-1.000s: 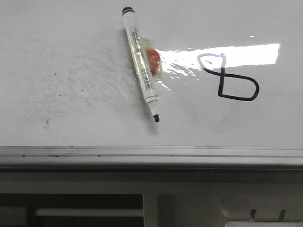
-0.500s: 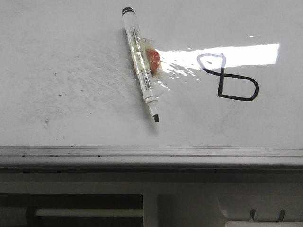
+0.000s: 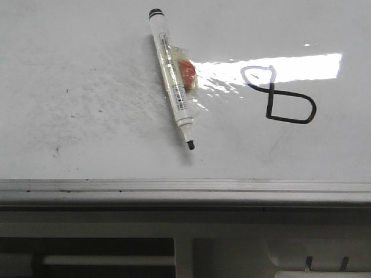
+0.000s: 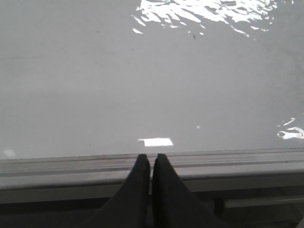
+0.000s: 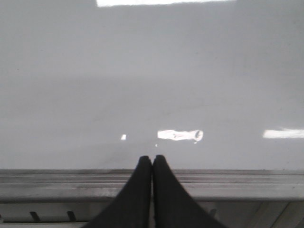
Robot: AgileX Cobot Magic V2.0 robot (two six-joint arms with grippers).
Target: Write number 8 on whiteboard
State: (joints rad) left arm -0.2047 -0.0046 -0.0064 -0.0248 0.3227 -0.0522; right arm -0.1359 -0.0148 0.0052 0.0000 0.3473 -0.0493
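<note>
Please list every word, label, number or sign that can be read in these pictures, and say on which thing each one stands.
"8", hand-drawn in black line, on the whiteboard: the number 8, right of the marker pen.
Printed label along the marker pen's white barrel: dark print is there, but too small and blurred to read.
Left wrist and right wrist views: no text, only bare board, glare and the grey edge rail.

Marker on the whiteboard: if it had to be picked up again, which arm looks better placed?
Hard to call. Both the left gripper and right gripper sit shut at the board's near rail. The marker lies left of the number 8, so left, tentatively.
</note>
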